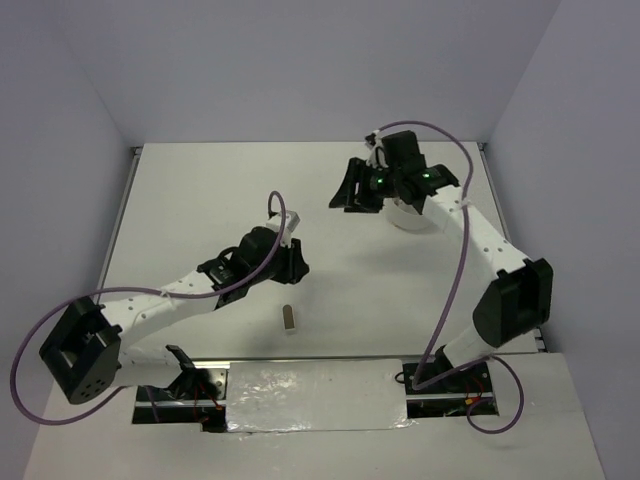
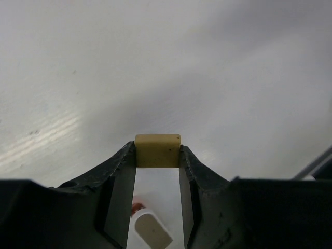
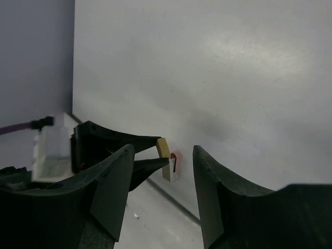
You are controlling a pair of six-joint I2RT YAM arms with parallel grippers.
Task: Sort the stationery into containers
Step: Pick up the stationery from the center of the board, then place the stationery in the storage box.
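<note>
My left gripper [image 1: 292, 268] is shut on a small tan block [image 2: 157, 150], held between the fingertips above the table. The same block shows in the right wrist view [image 3: 163, 147]. A small grey-white block with a red patch beside it [image 1: 289, 319] lies on the table just below and near the left gripper; it also shows in the left wrist view [image 2: 150, 233] and the right wrist view [image 3: 173, 168]. My right gripper [image 1: 349, 194] is open and empty at the back, pointing toward the left gripper. The white round dish [image 1: 412, 219] sits under the right wrist, mostly hidden.
The white table [image 1: 200, 200] ends at grey walls at the back and sides. A foil-covered strip [image 1: 315, 395] lies between the arm bases at the near edge. Purple cables loop from both arms.
</note>
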